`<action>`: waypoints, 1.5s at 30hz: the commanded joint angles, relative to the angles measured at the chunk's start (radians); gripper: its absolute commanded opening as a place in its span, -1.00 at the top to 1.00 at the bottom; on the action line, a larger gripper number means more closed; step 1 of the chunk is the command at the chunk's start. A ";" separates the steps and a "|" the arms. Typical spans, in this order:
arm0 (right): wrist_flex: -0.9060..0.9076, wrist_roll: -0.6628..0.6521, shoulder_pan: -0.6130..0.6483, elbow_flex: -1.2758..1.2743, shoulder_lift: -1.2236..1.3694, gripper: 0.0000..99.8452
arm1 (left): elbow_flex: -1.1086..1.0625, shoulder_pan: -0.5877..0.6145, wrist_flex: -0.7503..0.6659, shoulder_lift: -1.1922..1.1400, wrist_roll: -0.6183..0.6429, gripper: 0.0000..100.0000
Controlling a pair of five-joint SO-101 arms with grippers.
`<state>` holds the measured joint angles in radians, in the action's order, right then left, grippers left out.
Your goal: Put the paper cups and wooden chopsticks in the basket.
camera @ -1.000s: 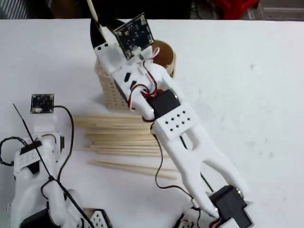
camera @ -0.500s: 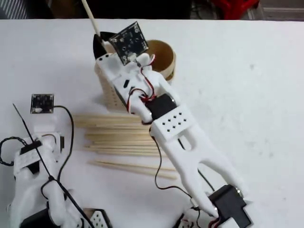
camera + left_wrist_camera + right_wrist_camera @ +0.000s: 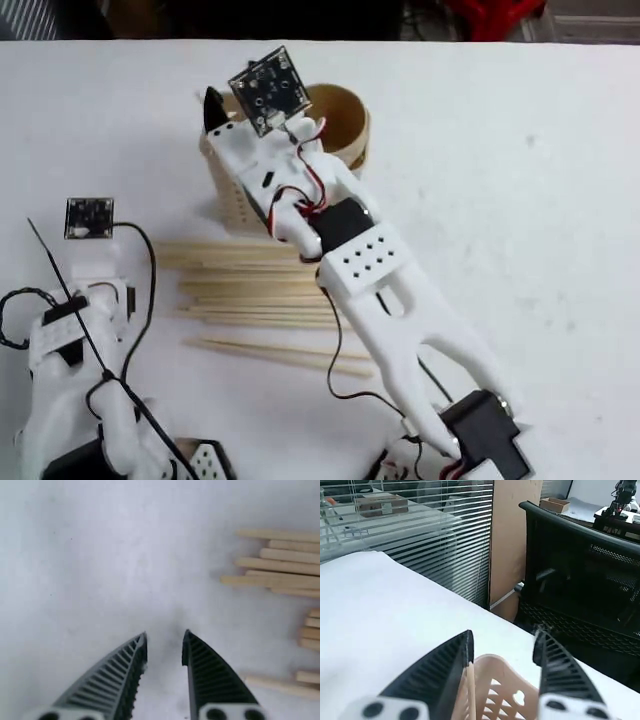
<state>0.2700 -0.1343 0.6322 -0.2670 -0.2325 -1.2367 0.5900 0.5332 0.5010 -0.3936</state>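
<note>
High view: nothing juts up past the right gripper (image 3: pixel 222 100) any more. It hangs over the basket (image 3: pixel 232 195), while loose chopsticks (image 3: pixel 250 290) lie on the table (image 3: pixel 520 200).

Left wrist view: the left gripper (image 3: pixel 165 639) has its jaws narrowly apart, near that pile.

Right wrist view: jaws wide, and a chopstick (image 3: pixel 469 692) stands inside the basket, so one more seems delivered.

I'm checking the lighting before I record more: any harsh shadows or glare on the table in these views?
High view: the table is evenly lit, no glare, only soft shadows under the chopsticks. Left wrist view: a faint shadow on the table between the jaws. Right wrist view: bright blinds, dark chair.
</note>
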 commanded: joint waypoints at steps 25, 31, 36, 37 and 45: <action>0.699 -0.473 0.107 -0.388 -0.077 0.58 | 0.003 0.008 -0.018 0.002 -0.011 0.74; 0.667 -0.471 0.104 -0.393 -0.007 0.58 | 0.003 0.008 -0.018 0.002 -0.011 0.74; 0.670 -0.471 0.104 -0.393 -0.065 0.58 | 0.003 0.008 -0.018 0.002 -0.011 0.74; 0.673 -0.471 0.104 -0.393 -0.081 0.58 | 0.003 0.008 -0.018 0.002 -0.011 0.74; 0.674 -0.431 -0.010 -0.322 -0.223 0.57 | 0.003 0.008 -0.018 0.002 -0.011 0.74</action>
<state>0.9513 -0.5823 0.6874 -0.6567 -0.3890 -1.2367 0.5915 0.5332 0.5010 -0.3936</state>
